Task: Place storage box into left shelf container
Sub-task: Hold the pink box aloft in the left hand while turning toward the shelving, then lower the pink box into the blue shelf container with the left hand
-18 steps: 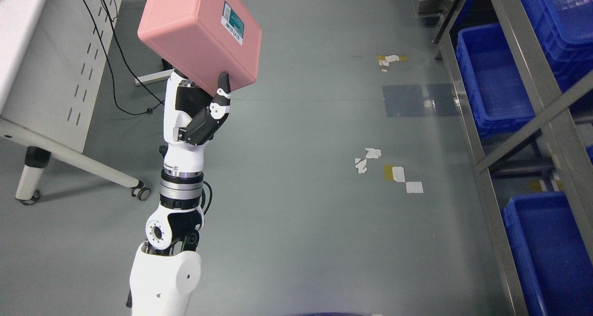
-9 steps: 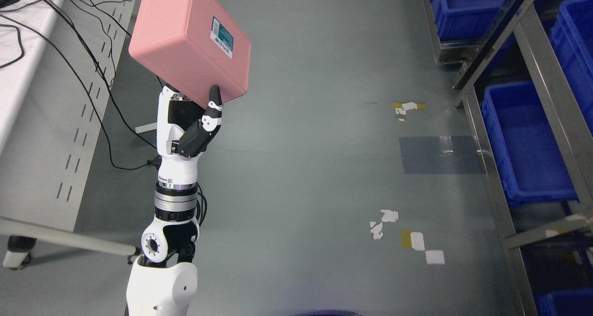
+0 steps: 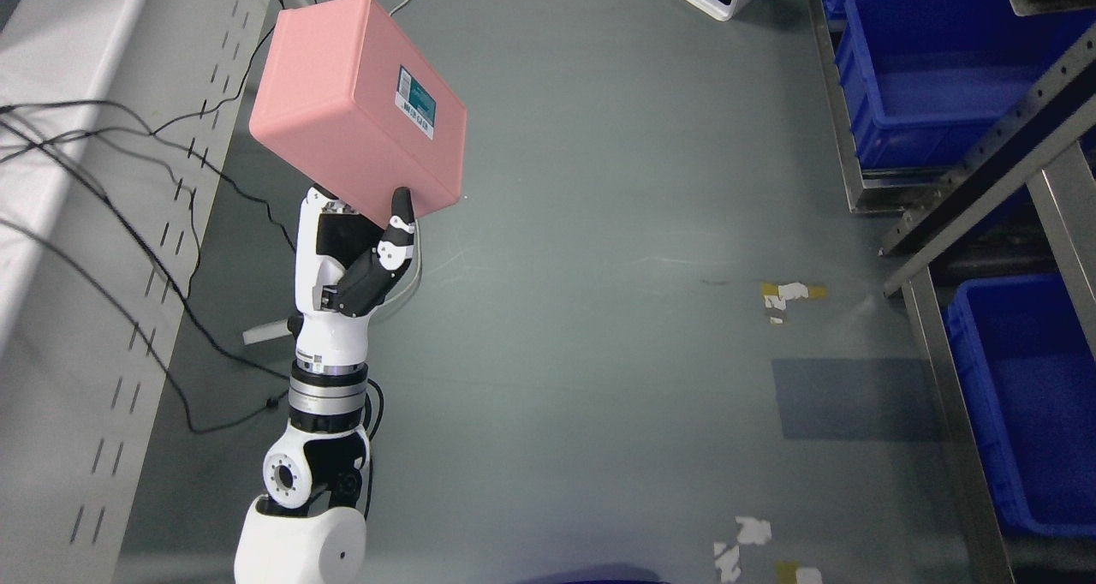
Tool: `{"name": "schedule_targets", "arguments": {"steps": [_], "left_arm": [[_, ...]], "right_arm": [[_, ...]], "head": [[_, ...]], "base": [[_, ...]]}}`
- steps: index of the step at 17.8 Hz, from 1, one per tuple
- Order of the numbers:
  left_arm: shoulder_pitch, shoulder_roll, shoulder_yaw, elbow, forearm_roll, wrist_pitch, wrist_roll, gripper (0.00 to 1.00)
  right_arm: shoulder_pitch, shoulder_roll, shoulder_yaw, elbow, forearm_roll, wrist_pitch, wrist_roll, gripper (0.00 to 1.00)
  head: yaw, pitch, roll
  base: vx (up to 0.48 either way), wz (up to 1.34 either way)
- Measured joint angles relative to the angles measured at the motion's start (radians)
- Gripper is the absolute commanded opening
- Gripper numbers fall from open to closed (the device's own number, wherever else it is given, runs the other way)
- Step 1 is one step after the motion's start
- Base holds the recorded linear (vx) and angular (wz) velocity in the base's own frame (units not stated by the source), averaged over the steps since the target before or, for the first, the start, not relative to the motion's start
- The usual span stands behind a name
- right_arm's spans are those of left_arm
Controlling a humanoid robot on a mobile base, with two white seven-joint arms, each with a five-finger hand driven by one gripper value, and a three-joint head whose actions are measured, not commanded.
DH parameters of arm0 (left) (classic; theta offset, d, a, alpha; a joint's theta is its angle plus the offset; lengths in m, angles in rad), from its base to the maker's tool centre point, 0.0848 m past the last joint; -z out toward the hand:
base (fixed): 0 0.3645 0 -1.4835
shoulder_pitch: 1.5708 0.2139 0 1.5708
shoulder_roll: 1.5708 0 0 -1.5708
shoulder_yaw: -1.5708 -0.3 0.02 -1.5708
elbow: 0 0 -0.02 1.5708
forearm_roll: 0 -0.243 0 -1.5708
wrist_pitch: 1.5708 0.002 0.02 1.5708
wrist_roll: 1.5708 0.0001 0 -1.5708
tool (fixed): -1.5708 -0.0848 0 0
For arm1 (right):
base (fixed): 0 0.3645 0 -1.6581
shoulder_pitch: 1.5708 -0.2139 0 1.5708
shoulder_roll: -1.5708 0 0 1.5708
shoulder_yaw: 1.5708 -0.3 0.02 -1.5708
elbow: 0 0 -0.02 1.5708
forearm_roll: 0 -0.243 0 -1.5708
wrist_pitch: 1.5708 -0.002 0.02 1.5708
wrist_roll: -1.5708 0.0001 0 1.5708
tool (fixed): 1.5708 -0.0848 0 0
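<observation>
The left hand [image 3: 355, 254] grips the pink storage box [image 3: 360, 109] from below, its fingers [image 3: 400, 216] clenched against the box's lower edge, thumb pressed on the near face. The box is held tilted above the grey floor [image 3: 599, 310], beside the white desk [image 3: 77, 224] at left. Open floor separates it from the metal shelf [image 3: 985, 173] with blue containers [image 3: 925, 62] at right, which the picture edge cuts off.

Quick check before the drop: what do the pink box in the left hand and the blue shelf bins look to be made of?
Pink storage box: probably moulded plastic, matte, with rounded corners, even colour and a printed label stuck on top. Left hand grips its lower edge. Blue bins: likely rigid injection-moulded plastic, slightly glossy, with thick rolled rims. They sit in a shelf frame that looks like brushed metal, grey and dully reflective.
</observation>
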Motion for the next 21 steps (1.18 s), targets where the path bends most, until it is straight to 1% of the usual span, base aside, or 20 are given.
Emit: {"name": "schedule_targets", "arguments": {"steps": [4, 8, 10, 14, 17, 21], "left_arm": [[0.039, 0.0, -0.013, 0.002, -0.001, -0.003, -0.027, 0.02], [0.097, 0.0, -0.042, 0.007, -0.005, -0.005, -0.126, 0.02], [0.129, 0.0, -0.057, 0.011, -0.006, -0.009, -0.153, 0.02], [0.227, 0.001, -0.105, 0.025, -0.024, -0.05, -0.201, 0.03], [0.293, 0.017, -0.14, 0.043, -0.054, -0.077, -0.24, 0.03], [0.338, 0.032, -0.155, 0.068, -0.079, -0.085, -0.253, 0.03]], "right_arm": [[-0.001, 0.0, 0.0, 0.0, 0.0, -0.001, 0.002, 1.0], [0.0, 0.0, 0.0, 0.0, 0.0, -0.007, 0.003, 1.0], [0.0, 0.0, 0.0, 0.0, 0.0, -0.008, 0.005, 1.0], [0.0, 0.0, 0.0, 0.0, 0.0, 0.0, 0.007, 1.0], [0.0, 0.0, 0.0, 0.0, 0.0, 0.0, 0.002, 1.0], [0.0, 0.0, 0.0, 0.0, 0.0, 0.001, 0.001, 1.0]], "head": [[0.0, 0.0, 0.0], [0.0, 0.0, 0.0], [0.0, 0.0, 0.0], [0.0, 0.0, 0.0], [0.0, 0.0, 0.0], [0.0, 0.0, 0.0]], "base": [[0.623, -0.27], [0.44, -0.66], [0.462, -1.02], [0.304, -1.12], [0.217, -1.26], [0.188, -1.15]]}}
